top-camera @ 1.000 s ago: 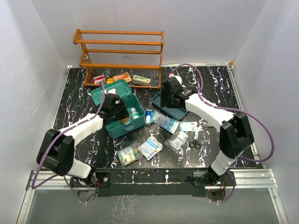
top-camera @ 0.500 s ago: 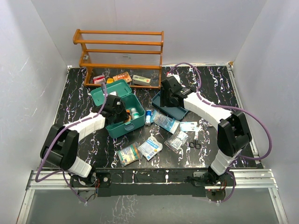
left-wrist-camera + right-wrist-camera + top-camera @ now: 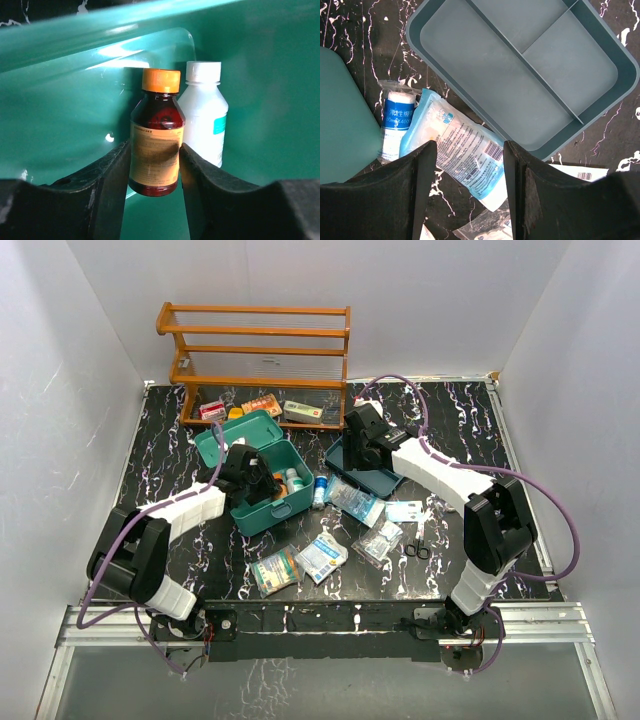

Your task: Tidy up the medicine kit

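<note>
Medicine kit (image 3: 275, 512) walls close round my left claw (image 3: 153, 152), which I see clamped on the tipped brown bottle (image 3: 159, 120), white bottle (image 3: 206, 117) just beside it, right of frame.

1. Our L arm (image 3: 178, 512) reaches fwd and inward from its base, with the wrist tipped down.
2. Our L gripper (image 3: 154, 150) has its fingers (image 3: 112, 180) pressed against both sides of an amber bottle (image 3: 156, 125), holding it tipped.
3. Our R arm (image 3: 440, 472) stretches fwd and across to the left, approx. mid-table.
4. Our R gripper (image 3: 470, 150) points down at a slant, jaws spread wide, hovering w/o contact.
</note>
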Robot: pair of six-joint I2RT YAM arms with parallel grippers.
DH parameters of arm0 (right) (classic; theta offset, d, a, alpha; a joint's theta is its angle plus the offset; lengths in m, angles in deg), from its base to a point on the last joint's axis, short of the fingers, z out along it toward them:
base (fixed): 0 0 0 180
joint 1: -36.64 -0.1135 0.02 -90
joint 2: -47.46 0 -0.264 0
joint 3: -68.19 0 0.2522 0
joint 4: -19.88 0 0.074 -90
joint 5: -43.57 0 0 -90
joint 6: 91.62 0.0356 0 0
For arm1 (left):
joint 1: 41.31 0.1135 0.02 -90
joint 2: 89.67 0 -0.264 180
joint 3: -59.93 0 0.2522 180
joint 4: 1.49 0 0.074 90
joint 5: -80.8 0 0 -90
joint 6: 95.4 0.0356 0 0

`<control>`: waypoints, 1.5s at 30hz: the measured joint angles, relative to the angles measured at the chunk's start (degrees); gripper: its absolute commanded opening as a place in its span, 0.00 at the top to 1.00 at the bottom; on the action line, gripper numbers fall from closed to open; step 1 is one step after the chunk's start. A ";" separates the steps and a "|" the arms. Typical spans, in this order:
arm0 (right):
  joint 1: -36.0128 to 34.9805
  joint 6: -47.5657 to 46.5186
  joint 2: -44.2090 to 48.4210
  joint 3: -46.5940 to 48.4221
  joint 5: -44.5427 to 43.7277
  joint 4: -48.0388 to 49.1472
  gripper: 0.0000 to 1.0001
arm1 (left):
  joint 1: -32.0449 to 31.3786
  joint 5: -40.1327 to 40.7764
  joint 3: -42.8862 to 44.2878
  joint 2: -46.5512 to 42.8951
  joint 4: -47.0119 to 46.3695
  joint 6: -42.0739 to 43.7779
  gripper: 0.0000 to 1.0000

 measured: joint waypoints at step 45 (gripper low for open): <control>0.00 -2.27 0.02 0.76 1.55 1.03 0.46 | -0.48 6.86 5.84 5.01 4.22 -2.25 0.67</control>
